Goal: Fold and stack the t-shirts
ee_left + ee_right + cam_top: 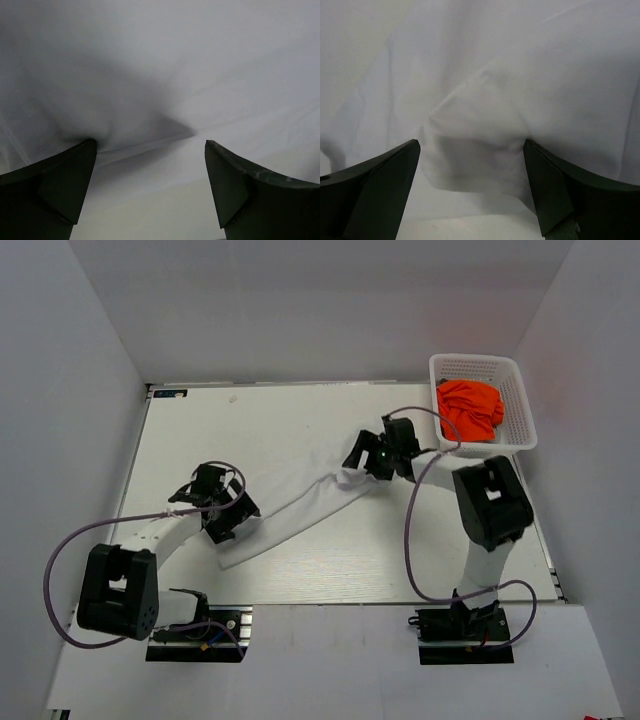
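Observation:
The white t-shirt (pixel 290 515) lies folded into a long band across the table middle, running from lower left to upper right. My left gripper (pixel 224 517) is open over its lower-left end; white cloth (pixel 165 90) fills the left wrist view between the spread fingers. My right gripper (pixel 362 466) is open over the upper-right end; a fold of the white cloth (pixel 485 150) lies between its fingers. The orange t-shirt (pixel 470 408) sits crumpled in the basket.
The white mesh basket (pixel 521 402) stands at the back right corner of the table (pixel 250 420). Grey walls enclose the table on the left, back and right. Purple cables loop from both arms.

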{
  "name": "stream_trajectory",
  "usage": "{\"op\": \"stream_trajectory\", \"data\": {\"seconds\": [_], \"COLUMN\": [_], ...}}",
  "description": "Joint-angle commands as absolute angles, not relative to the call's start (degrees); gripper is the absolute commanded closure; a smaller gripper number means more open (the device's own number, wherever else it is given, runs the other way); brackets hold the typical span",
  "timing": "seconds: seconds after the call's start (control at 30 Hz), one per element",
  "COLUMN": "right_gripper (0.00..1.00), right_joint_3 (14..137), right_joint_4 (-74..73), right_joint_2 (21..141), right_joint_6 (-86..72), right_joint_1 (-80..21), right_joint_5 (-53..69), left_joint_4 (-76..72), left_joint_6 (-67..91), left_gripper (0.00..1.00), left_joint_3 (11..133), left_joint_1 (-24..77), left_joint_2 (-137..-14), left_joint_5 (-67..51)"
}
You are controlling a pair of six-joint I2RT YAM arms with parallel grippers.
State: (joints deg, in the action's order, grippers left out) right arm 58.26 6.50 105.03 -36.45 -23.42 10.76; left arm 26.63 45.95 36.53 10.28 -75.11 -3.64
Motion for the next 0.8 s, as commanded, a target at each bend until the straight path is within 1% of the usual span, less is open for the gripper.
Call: {"op": "stream_trajectory", "data": {"seconds": [0.0, 0.03, 0.1, 0.13, 0.17, 0.2, 0.23, 0.27, 0.3, 0.37, 0.4, 0.43, 0.47, 0.57, 0.63, 0.77], "right_gripper": [0.10, 0.10, 0.10, 0.10, 0.10, 0.10, 0.10, 0.10, 0.10, 0.10, 0.10, 0.10, 0.10, 0.10, 0.10, 0.10], "right_joint_3": [68.3, 70.7, 82.3, 85.7, 91.8, 96.7, 102.5, 107.4, 111.9, 117.7, 125.4, 127.4, 128.8, 128.4, 128.2, 127.2], "right_joint_4": [6.4, 6.4, 1.5, 0.1, -5.0, -7.4, -10.3, -11.7, -13.3, -17.6, -21.8, -23.3, -24.2, -22.4, -22.2, -20.7], "right_joint_2": [114.9, 116.6, 124.0, 127.8, 129.6, 134.2, 135.8, 137.1, 141.1, 144.3, 148.8, 150.0, 151.6, 151.4, 150.7, 149.2], "right_joint_6": [-29.8, -28.6, -24.6, -23.6, -22.9, -21.0, -20.7, -20.4, -19.9, -19.3, -18.4, -18.0, -17.7, -17.0, -17.1, -17.9], "right_joint_1": [-23.7, -23.9, -24.8, -25.0, -25.2, -25.2, -25.5, -25.7, -25.8, -25.9, -26.2, -26.5, -26.6, -27.3, -27.3, -26.5], "right_joint_5": [15.7, 16.4, 16.6, 16.6, 16.8, 17.3, 17.7, 17.8, 17.6, 17.9, 18.1, 18.1, 18.2, 17.8, 13.9, 11.6], "left_joint_4": [36.1, 36.1, 34.3, 29.4, 26.4, 23.3, 17.6, 16.0, 14.3, 9.3, 8.3, 8.3, 10.3, 15.2, 16.8, 22.4], "left_joint_6": [48.8, 49.9, 53.1, 54.0, 55.1, 57.0, 57.7, 58.7, 59.6, 61.6, 61.6, 61.6, 61.6, 60.5, 59.9, 59.9], "left_gripper": [0.00, 0.00, 0.00, 0.00, 0.00, 0.00, 0.00, 0.00, 0.00, 0.00, 0.00, 0.00, 0.00, 0.00, 0.00, 0.00], "left_joint_3": [31.6, 30.5, 27.1, 24.2, 23.0, 22.1, 21.5, 21.5, 22.5, 25.2, 28.8, 31.0, 33.4, 41.8, 46.0, 50.9], "left_joint_1": [14.1, 14.8, 17.6, 18.6, 19.7, 22.0, 23.3, 24.5, 27.6, 30.9, 34.3, 36.1, 37.8, 43.4, 46.0, 49.7], "left_joint_2": [-71.8, -70.5, -67.0, -66.1, -65.6, -66.1, -67.4, -69.2, -74.2, -79.8, -84.9, -85.0, -89.8, -96.9, -99.2, -101.2], "left_joint_5": [-8.4, -8.4, -9.7, -10.3, -10.9, -11.5, -11.5, -11.0, -10.4, -9.8, -9.8, -8.8, -7.0, -4.6, -3.3, -0.1]}}
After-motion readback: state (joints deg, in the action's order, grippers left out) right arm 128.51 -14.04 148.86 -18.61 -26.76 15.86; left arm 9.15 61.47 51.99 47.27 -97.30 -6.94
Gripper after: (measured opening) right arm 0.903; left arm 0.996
